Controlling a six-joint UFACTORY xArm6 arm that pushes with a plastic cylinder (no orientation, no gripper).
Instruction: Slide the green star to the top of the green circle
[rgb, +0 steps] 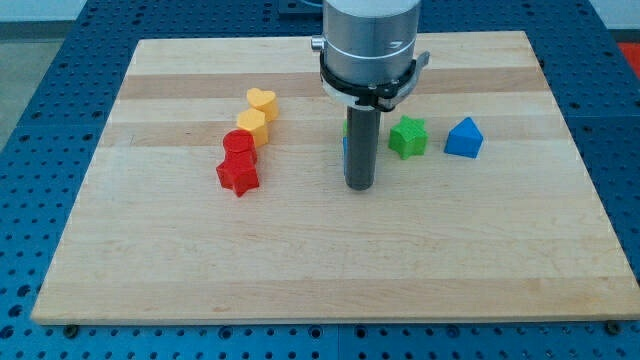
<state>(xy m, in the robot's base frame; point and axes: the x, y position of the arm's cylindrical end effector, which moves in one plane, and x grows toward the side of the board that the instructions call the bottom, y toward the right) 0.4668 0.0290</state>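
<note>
The green star (408, 137) lies on the wooden board (320, 260), right of centre. My tip (360, 186) rests on the board just left of and below the star, a short gap apart. A thin green sliver (346, 127) shows behind the rod's left edge; it may be the green circle, mostly hidden. A blue sliver (344, 152) shows just below it, also hidden by the rod.
A blue house-shaped block (464, 138) lies right of the green star. At the left a diagonal row holds a yellow heart (262, 102), a yellow hexagon (252, 125), a red circle (239, 145) and a red star (238, 175).
</note>
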